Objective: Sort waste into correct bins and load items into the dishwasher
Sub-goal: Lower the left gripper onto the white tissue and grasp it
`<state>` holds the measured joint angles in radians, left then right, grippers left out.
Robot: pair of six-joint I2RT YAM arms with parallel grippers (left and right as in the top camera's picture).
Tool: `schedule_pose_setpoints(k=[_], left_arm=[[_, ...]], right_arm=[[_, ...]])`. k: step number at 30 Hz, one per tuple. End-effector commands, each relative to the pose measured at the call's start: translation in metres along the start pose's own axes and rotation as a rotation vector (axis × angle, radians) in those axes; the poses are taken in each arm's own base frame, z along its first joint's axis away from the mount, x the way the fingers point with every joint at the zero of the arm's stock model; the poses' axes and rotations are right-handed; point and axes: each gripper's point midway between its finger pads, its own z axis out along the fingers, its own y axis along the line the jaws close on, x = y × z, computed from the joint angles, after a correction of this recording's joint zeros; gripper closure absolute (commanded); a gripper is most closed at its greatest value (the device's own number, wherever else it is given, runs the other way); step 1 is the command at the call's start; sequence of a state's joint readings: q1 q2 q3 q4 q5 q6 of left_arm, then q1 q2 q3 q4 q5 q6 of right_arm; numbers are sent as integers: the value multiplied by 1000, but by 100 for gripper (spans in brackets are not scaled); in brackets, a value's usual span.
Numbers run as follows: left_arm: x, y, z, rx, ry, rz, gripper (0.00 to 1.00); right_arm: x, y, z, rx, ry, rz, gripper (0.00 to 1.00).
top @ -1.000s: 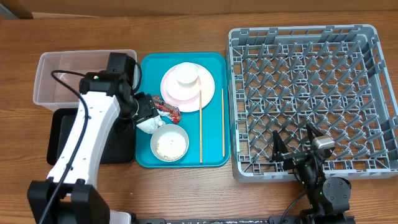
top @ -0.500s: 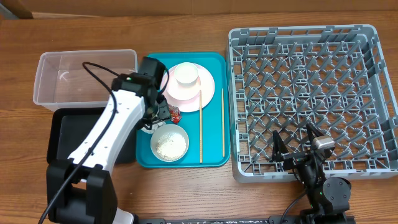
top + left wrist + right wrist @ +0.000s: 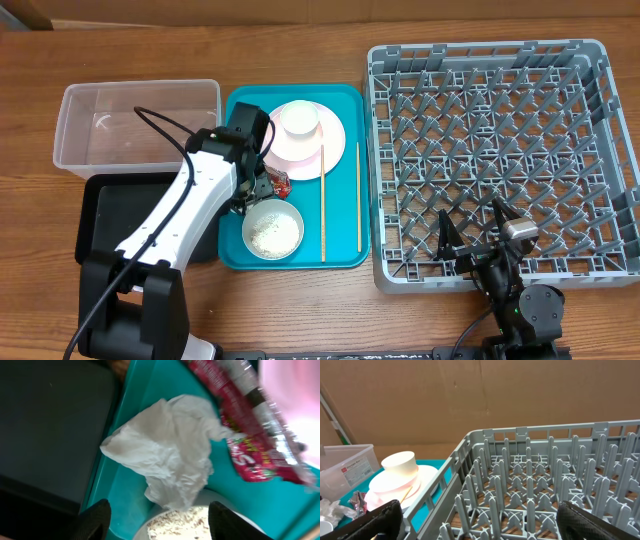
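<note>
The left claw (image 3: 160,512) above a crumpled white tissue (image 3: 165,460)
Its jaws stand apart, empty; the tissue lies on the teal rectangular tray (image 3: 345,100), at its left edge, beside a red printed snack wrapper (image 3: 250,445). Right of the tray, the right claw (image 3: 485,522) gapes wide.

Left arm (image 3: 195,205), earlier over the clear tub's (image 3: 110,140) right end, now further right above the teal tray's (image 3: 345,170) left side, tissue (image 3: 165,455) beneath.
</note>
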<state>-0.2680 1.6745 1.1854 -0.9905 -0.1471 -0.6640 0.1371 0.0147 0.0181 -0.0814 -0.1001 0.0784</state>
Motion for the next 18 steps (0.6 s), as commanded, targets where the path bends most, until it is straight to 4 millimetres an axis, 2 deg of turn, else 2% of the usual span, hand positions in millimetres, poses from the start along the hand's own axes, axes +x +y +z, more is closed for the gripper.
schedule_pose_setpoints(k=[1,5,18], left_arm=[[6,5,15,-26,6,-21,33],[4,3,20,-12,-12,-24,28],[-5,-7,33,40,-77,-36,28]], right_arm=[[2,-2,0,5,-3,-1,0],[2,-2,0,5,-3,-1,0],[2,-2,0,5,-3,-1,0]])
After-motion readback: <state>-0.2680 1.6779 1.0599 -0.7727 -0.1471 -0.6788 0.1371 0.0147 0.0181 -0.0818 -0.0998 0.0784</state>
